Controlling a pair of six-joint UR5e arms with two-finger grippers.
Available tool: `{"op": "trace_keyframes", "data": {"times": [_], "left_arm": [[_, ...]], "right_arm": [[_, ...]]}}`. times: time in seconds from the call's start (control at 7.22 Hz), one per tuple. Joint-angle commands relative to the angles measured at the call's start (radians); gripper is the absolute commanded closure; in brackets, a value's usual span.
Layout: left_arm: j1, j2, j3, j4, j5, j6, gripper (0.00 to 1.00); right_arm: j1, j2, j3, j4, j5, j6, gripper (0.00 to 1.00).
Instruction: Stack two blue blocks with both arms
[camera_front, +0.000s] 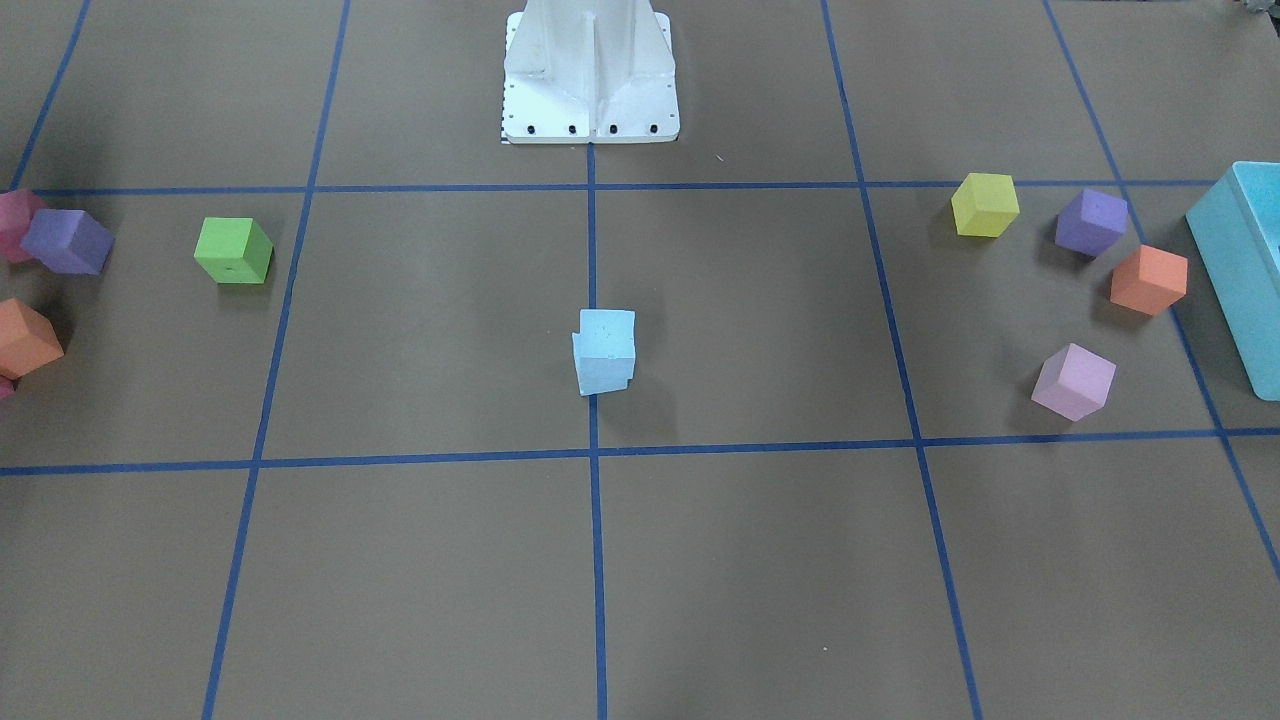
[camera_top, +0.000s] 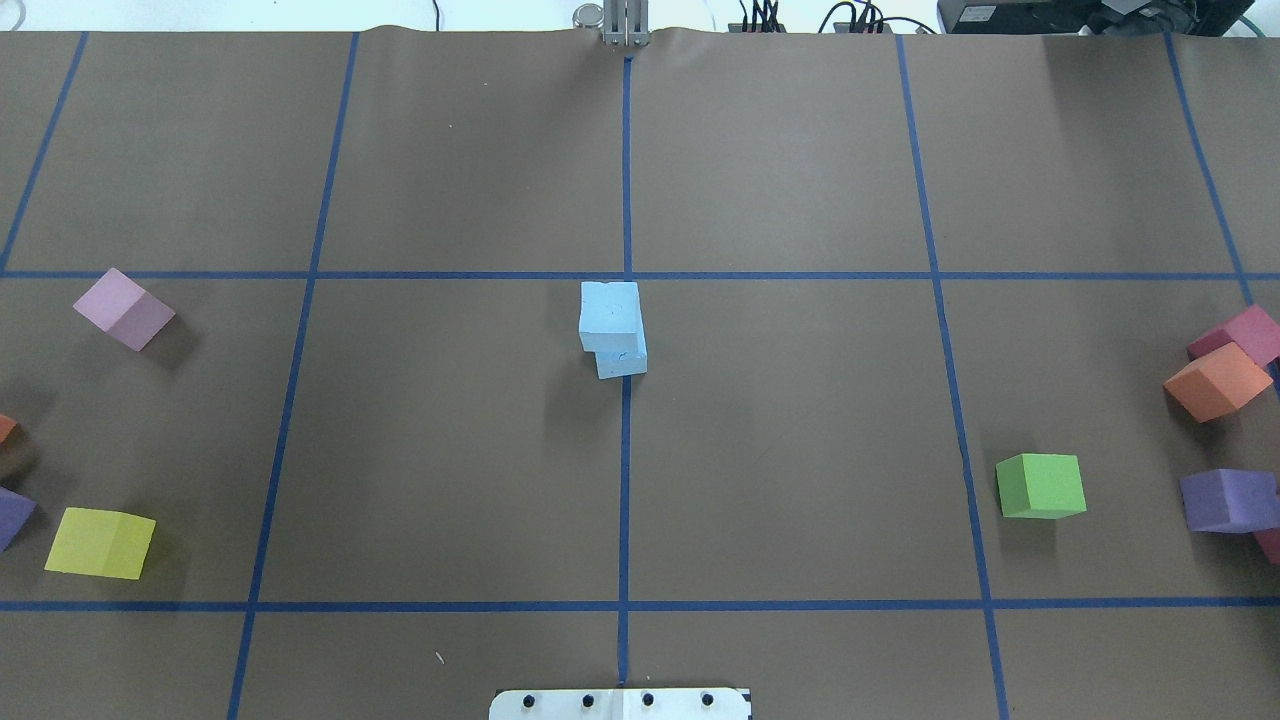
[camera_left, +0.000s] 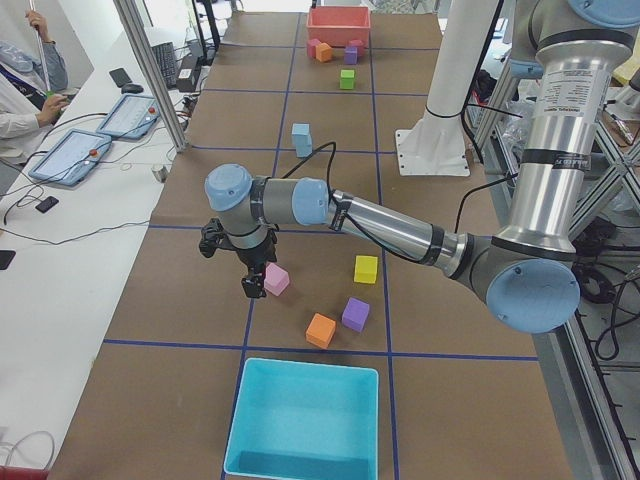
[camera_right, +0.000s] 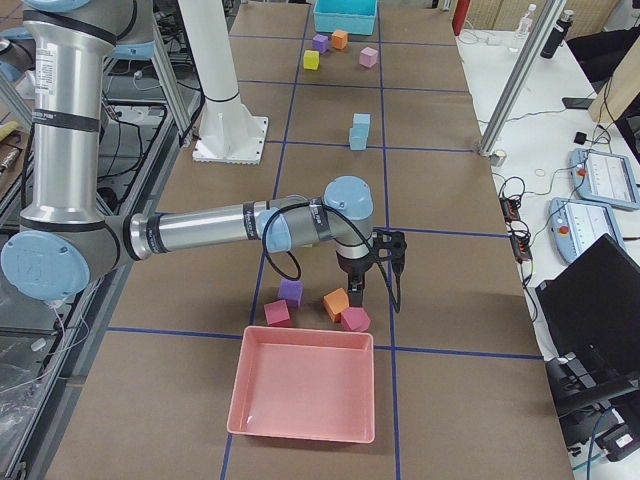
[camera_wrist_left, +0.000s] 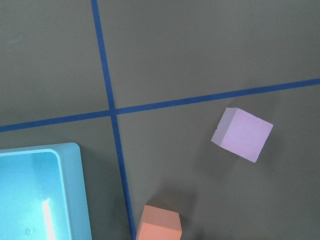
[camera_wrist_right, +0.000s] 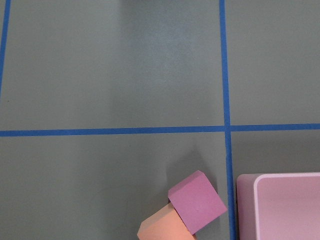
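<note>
Hanging jaws of 2 arms (camera_left: 380, 225) (camera_right: 210, 228), gap indiscernible

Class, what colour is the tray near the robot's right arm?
The shallow plastic tray is salmon pink, clearest in exterior right view.

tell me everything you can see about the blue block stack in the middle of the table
The two blue blocks are pale sky-blue matte cubes, foam by the look, equal in size. One sits on the other: the top block is shifted and slightly twisted, so the lower block pokes out at one side. The stack stands on the brown table, on the centre blue tape line. Nothing else touches it.
</note>
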Motion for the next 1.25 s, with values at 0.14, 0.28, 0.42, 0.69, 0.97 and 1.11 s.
{"op": "trace_keyframes", "data": {"times": [0.14, 0.28, 0.42, 0.69, 0.97, 1.11], "left_arm": [[-0.001, 0.151, 0.049, -0.195, 0.001, 0.052, 0.01], [-0.001, 0.153, 0.049, -0.211, 0.001, 0.044, 0.01], [-0.001, 0.152, 0.049, -0.208, 0.001, 0.044, 0.01], [-0.001, 0.152, 0.049, -0.207, 0.001, 0.042, 0.01], [-0.001, 0.153, 0.049, -0.207, 0.001, 0.042, 0.01], [-0.001, 0.155, 0.049, -0.207, 0.001, 0.042, 0.01]], "right_arm": [[0.000, -0.001, 0.002, 0.000, 0.001, 0.000, 0.00], [0.000, -0.001, 0.002, 0.000, 0.001, 0.000, 0.00], [0.000, -0.001, 0.002, -0.002, 0.001, 0.000, 0.00], [0.000, -0.001, 0.002, 0.000, 0.001, 0.000, 0.00], [0.000, -0.006, 0.002, 0.000, 0.001, 0.000, 0.00], [0.000, -0.007, 0.002, 0.000, 0.001, 0.000, 0.00]]}}
